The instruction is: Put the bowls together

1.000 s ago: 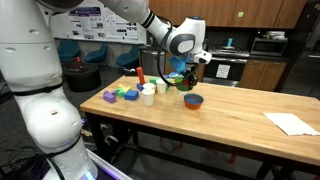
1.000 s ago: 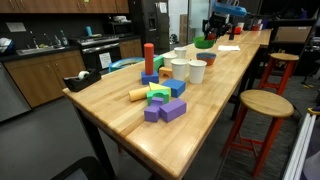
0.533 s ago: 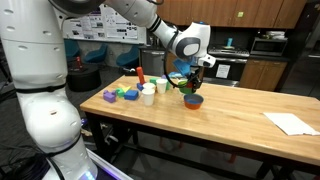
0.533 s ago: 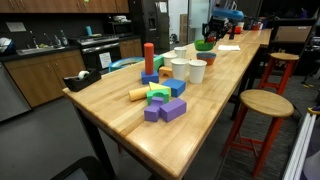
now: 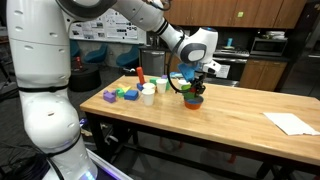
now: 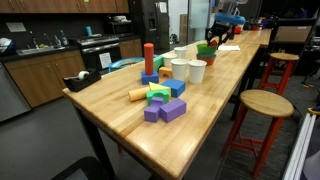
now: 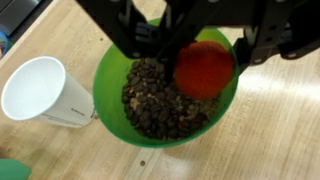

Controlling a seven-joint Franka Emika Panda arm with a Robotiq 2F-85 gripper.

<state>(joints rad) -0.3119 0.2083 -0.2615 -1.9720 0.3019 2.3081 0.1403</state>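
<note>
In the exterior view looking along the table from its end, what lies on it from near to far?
Purple blocks → blue block → white cups → orange bowl, with the green bowl above it. The red round thing, held in the gripper, overlaps it: left out.

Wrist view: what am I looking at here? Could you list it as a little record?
green bowl: above the orange bowl, holds dark brown bits
red round thing: blurred, gripped in the pincer, overlapping the green bowl's edge in this view
cup: white, beside the green bowl
table: light wood
</note>
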